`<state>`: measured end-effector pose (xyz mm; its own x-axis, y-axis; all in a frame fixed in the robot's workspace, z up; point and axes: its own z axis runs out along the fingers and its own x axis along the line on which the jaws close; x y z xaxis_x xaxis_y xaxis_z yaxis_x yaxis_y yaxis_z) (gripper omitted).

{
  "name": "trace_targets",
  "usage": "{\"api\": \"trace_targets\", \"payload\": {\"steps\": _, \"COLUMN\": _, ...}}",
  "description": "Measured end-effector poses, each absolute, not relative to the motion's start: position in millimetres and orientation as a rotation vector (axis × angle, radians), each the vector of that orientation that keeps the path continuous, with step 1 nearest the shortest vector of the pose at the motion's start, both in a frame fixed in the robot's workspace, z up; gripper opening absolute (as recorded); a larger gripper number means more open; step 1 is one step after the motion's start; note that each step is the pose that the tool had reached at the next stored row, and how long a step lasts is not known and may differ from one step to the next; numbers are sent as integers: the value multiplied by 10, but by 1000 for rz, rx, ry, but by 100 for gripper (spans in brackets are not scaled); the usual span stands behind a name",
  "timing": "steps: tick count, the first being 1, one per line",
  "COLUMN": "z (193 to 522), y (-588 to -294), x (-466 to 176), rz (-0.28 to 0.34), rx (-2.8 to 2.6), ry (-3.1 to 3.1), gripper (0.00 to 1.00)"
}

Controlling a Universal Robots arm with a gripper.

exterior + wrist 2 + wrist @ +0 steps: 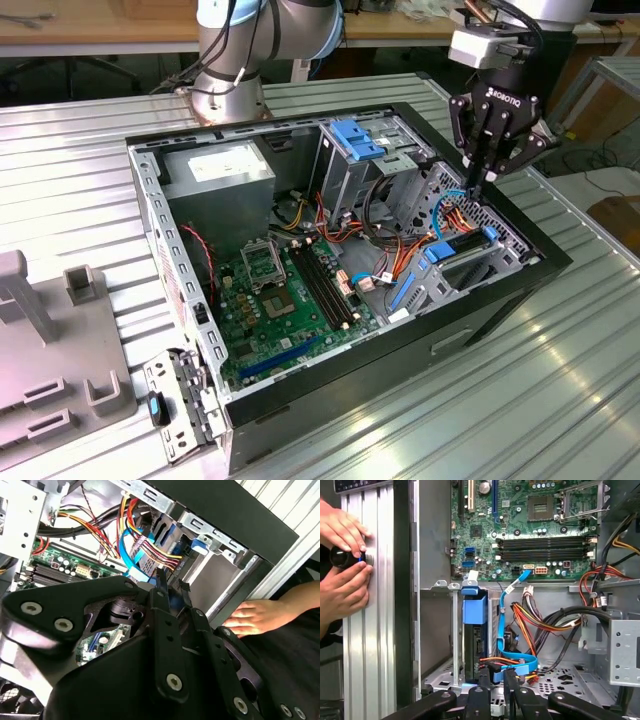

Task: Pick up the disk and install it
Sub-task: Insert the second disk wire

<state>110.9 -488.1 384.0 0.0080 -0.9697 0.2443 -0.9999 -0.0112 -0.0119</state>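
Gripper (496, 682) is right up front in both wrist views, hanging over the disk (474, 625). Can't tell if it's clamped on it or loose. One disk, standing on edge in its bay with a blue rail along the edge, around 3 o'clock of the case (500, 300) in the exterior view. The power supply (220, 170) at 11 o'clock has a white label, which I can't read. Two hands (342, 587) outside the case pinch a black knob (342, 557).
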Motion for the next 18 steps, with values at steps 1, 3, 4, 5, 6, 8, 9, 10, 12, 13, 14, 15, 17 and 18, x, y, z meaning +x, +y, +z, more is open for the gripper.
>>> {"api": "trace_targets", "payload": {"steps": 1, "z": 3840, "y": -4882, "x": 1109, "rz": 275, "rx": 2106, "ry": -2085, "gripper": 25}}
{"api": "trace_targets", "payload": {"steps": 3, "z": 3841, "y": -4881, "x": 1109, "rz": 298, "rx": 2092, "ry": -2072, "gripper": 25}}
{"api": "trace_targets", "payload": {"steps": 4, "z": 3840, "y": -4881, "x": 1109, "rz": 310, "rx": 2085, "ry": -2064, "gripper": 25}}
{"api": "trace_targets", "payload": {"steps": 5, "z": 3838, "y": -4882, "x": 1109, "rz": 328, "rx": 2074, "ry": -2054, "gripper": 25}}
{"api": "trace_targets", "payload": {"steps": 6, "z": 3836, "y": -4882, "x": 1106, "rz": 336, "rx": 2069, "ry": -2049, "gripper": 25}}
{"api": "trace_targets", "payload": {"steps": 8, "z": 3817, "y": -4881, "x": 1090, "rz": 343, "rx": 2062, "ry": -2040, "gripper": 25}}
{"api": "trace_targets", "payload": {"steps": 9, "z": 3809, "y": -4881, "x": 1087, "rz": 343, "rx": 2061, "ry": -2038, "gripper": 25}}
{"api": "trace_targets", "payload": {"steps": 10, "z": 3788, "y": -4881, "x": 1075, "rz": 343, "rx": 2058, "ry": -2034, "gripper": 25}}
{"api": "trace_targets", "payload": {"steps": 12, "z": 3775, "y": -4881, "x": 1066, "rz": 340, "rx": 2053, "ry": -2029, "gripper": 25}}
{"api": "trace_targets", "payload": {"steps": 13, "z": 3770, "y": -4881, "x": 1066, "rz": 332, "rx": 2048, "ry": -2023, "gripper": 25}}
{"api": "trace_targets", "payload": {"steps": 14, "z": 3767, "y": -4881, "x": 1065, "rz": 322, "rx": 2043, "ry": -2017, "gripper": 25}}
{"api": "trace_targets", "payload": {"steps": 15, "z": 3762, "y": -4882, "x": 1064, "rz": 297, "rx": 2033, "ry": -2005, "gripper": 25}}
{"api": "trace_targets", "payload": {"steps": 17, "z": 3742, "y": -4881, "x": 1062, "rz": 283, "rx": 2024, "ry": -1999, "gripper": 25}}
{"api": "trace_targets", "payload": {"steps": 18, "z": 3733, "y": -4881, "x": 1056, "rz": 284, "rx": 2024, "ry": -1999, "gripper": 25}}
